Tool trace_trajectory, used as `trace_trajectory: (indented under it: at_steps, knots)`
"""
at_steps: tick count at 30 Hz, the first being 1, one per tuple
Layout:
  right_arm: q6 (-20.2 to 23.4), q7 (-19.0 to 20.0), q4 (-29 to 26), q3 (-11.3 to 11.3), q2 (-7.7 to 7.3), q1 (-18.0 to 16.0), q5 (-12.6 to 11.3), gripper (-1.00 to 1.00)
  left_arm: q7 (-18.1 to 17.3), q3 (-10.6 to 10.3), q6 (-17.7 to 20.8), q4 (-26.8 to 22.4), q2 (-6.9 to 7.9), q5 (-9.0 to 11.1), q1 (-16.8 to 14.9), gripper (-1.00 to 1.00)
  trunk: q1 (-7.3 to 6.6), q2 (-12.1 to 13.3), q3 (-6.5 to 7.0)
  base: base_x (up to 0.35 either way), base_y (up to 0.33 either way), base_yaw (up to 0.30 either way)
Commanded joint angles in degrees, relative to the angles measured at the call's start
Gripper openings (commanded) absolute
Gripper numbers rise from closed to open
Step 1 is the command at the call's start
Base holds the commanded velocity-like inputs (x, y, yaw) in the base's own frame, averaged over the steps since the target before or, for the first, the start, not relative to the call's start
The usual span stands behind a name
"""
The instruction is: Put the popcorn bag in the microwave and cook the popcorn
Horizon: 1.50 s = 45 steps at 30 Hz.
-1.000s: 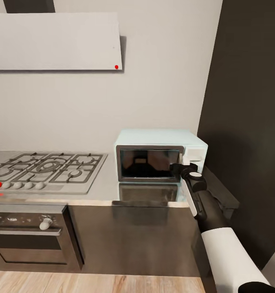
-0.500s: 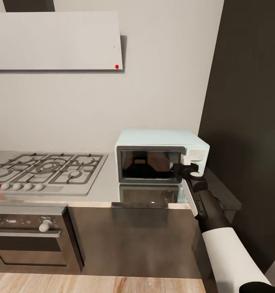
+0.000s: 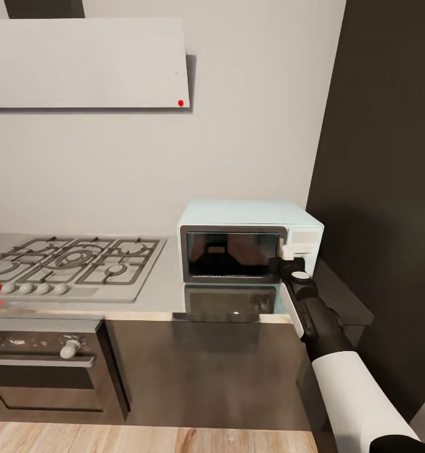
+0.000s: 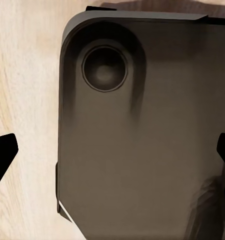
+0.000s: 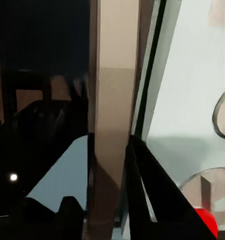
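The pale blue-white microwave (image 3: 243, 214) stands on the grey countertop (image 3: 165, 286) against the wall, its dark glass door (image 3: 231, 253) looking closed. My right gripper (image 3: 280, 263) is at the door's right edge, beside the control panel. In the right wrist view its fingers (image 5: 142, 185) press on either side of the door's brown frame strip (image 5: 110, 100). A dim shape shows behind the glass, and I cannot tell what it is. The popcorn bag is hidden. My left gripper (image 4: 112, 150) hangs open over the robot's dark base (image 4: 142, 150).
A gas hob (image 3: 73, 261) with a red knob lies left of the microwave, above a built-in steel oven (image 3: 48, 371). An extractor hood (image 3: 86, 63) hangs on the wall. A tall dark panel (image 3: 388, 189) rises close to the microwave's right. Wood floor (image 4: 27, 75) lies below.
The view shifted slightly a second ago. My right gripper has crept a little lower and closer to the microwave's door edge. The door looks unchanged.
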Motion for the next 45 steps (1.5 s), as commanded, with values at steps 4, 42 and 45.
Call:
trace_trajectory:
  at_steps: [4,42,45]
  knots:
    - [0.0,-0.1,-0.1,0.2,0.02,0.0,-1.5,-1.00,0.0,0.0,-0.1,0.0,-0.02,0.5,0.0,1.00,0.00,0.0,-0.05,0.000,0.000,0.000]
    - [-0.1,-0.7,-0.2,0.3,0.30,0.0,-1.4,-1.00,0.0,0.1,-0.1,0.0,-0.07,0.5,0.0,1.00,0.00,0.0,-0.05,-0.153,0.000,0.000]
    - [-0.1,-0.7,-0.2,0.3,0.30,0.0,-1.4,-1.00,0.0,0.0,-0.1,0.0,-0.07,0.5,0.0,1.00,0.00,0.0,-0.05,-0.003,0.000,0.000]
